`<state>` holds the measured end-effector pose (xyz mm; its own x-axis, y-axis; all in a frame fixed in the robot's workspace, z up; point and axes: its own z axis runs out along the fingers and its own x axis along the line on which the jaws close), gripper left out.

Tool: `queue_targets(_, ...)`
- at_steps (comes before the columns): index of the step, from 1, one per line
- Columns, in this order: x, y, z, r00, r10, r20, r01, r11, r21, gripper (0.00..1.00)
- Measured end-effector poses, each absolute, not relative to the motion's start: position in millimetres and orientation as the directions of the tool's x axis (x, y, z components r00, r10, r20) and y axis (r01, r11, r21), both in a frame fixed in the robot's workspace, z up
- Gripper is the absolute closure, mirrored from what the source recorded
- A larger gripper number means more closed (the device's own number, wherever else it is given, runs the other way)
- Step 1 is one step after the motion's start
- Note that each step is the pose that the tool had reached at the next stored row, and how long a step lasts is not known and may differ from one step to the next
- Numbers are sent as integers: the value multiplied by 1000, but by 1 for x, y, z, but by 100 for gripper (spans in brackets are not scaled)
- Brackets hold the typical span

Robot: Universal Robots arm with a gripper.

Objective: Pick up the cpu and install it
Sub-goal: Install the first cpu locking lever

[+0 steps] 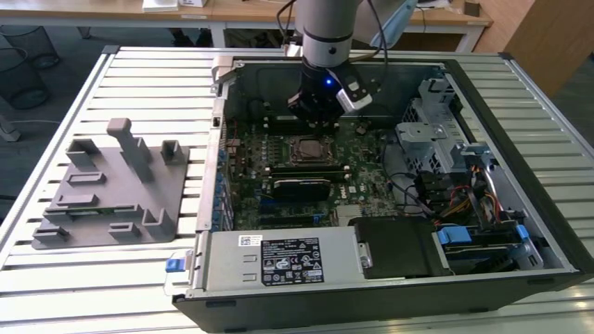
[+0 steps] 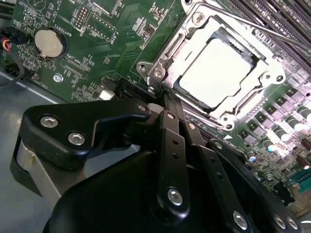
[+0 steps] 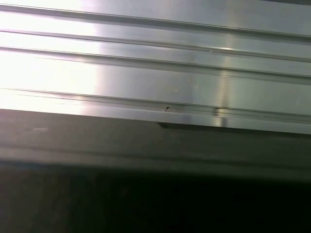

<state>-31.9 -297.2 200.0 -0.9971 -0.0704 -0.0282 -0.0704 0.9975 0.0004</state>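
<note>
We see the cpu (image 2: 221, 73) already seated in the socket (image 2: 170, 51); our gripper (image 2: 164, 94), pressed together and empty, hangs just beside it.

I see the gripper (image 1: 320, 115) inside the open case (image 1: 519, 229), over the motherboard (image 1: 362, 177). The socket (image 1: 307, 149) lies just in front of the gripper, nearer the exterior camera, with the cpu (image 2: 221, 73) seated in it in the second wrist view. The drive cage (image 1: 432, 136) stands to the gripper's side toward the exterior view's right. The power supply (image 1: 278, 261) sits well in front of the gripper, at the case's near edge. The holder tray (image 1: 111, 209) rests on the table (image 1: 139, 76), outside the case, well apart from the gripper toward the exterior view's left.
</note>
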Motion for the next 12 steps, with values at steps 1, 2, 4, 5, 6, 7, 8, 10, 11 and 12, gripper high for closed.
queue_targets(1,-32,-297,200,-997,-71,-28,-71,998,-1,89)
queue_targets(2,-32,-297,200,-997,-71,-28,-71,997,-4,89)
queue_targets(4,-32,-298,200,-997,-71,-27,-70,997,-10,89)
queue_targets(5,-32,-298,200,-997,-71,-26,-71,997,-13,89)
queue_targets(6,-32,-298,200,-997,-71,-26,-71,997,-15,89)
queue_targets(7,-32,-298,200,-997,-71,-25,-71,997,-17,89)
queue_targets(8,-32,-298,200,-997,-71,-25,-71,997,-18,89)
queue_targets(10,-32,-298,200,-997,-71,-24,-70,997,-18,89)
queue_targets(11,-32,-298,200,-997,-71,-23,-70,997,-18,89)
queue_targets(12,-32,-298,200,-997,-71,-23,-70,997,-18,89)
